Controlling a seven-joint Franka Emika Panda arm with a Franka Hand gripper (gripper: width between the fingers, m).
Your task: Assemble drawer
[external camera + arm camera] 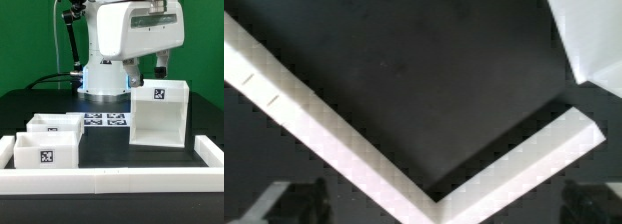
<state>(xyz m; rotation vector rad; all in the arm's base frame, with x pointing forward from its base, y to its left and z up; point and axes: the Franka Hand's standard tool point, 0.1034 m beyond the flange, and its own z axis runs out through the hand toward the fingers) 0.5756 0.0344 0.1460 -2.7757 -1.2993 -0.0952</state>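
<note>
The white open-fronted drawer case (158,116), with a tag on its top front, stands upright on the exterior view's right. Two smaller white drawer boxes (56,127) (44,151) sit on the left, the nearer one tagged. My gripper (147,72) hangs above and in front of the case. In the wrist view a white V-shaped corner of the fence (331,125) runs down between my dark fingers (295,203). The gripper (434,205) is open and holds nothing; the corner's tip lies on the table far below the fingertips. It does not touch them.
The marker board (106,120) lies flat between the boxes and the case. A low white fence (120,180) borders the table's front and right side (211,152). The robot base (100,80) stands behind. Another white edge (598,40) shows in the wrist view.
</note>
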